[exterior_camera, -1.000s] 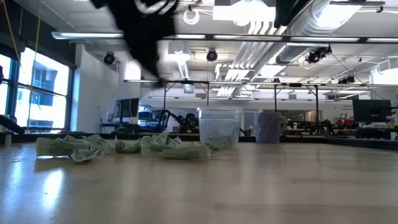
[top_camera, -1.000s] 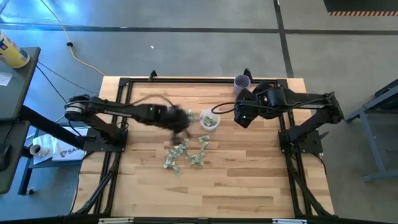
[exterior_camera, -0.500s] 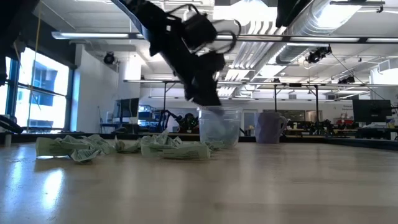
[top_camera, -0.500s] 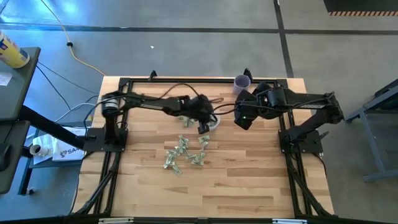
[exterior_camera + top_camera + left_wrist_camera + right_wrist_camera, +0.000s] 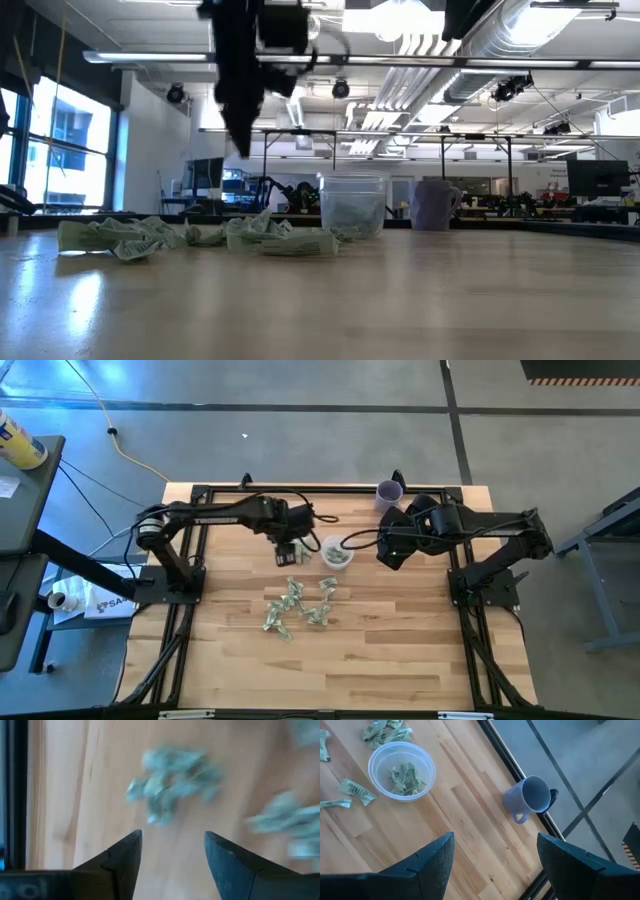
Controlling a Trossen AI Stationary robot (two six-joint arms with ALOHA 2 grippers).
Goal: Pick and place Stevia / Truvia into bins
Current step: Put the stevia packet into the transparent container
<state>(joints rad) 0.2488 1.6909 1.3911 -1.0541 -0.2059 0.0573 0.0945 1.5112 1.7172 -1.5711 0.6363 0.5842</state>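
Stevia / Truvia packets [image 5: 297, 605]: loose pile mid-bench [image 5: 400, 660], just beside clear cup [image 5: 336, 554], which already holds a few.

High view: left pincer [image 5: 288, 553] above bench left of cup and behind pile, nothing visibly carried. Right pincer [image 5: 390, 550] parked on the cup's other side, near purple cup [image 5: 389, 492] at bench edge.

Low view: left pincer [image 5: 240, 140] well above packets [image 5: 180, 236], clear cup [image 5: 352, 205] upright with packets at the bottom, purple cup [image 5: 433, 204] beside it.

Left wrist: pincer [image 5: 172, 855] spread wide, empty, blurred packets [image 5: 172, 780] below.

Right wrist: pincer [image 5: 495, 860] spread wide, empty; clear cup [image 5: 401, 769] with several packets inside, purple cup [image 5: 530, 796] empty.

Risks, judged: packets overlapping and crumpled, so likely double-pick or a slipped grasp; light cup could tip or slide if clipped during a drop; drop into purple cup would be a miss.
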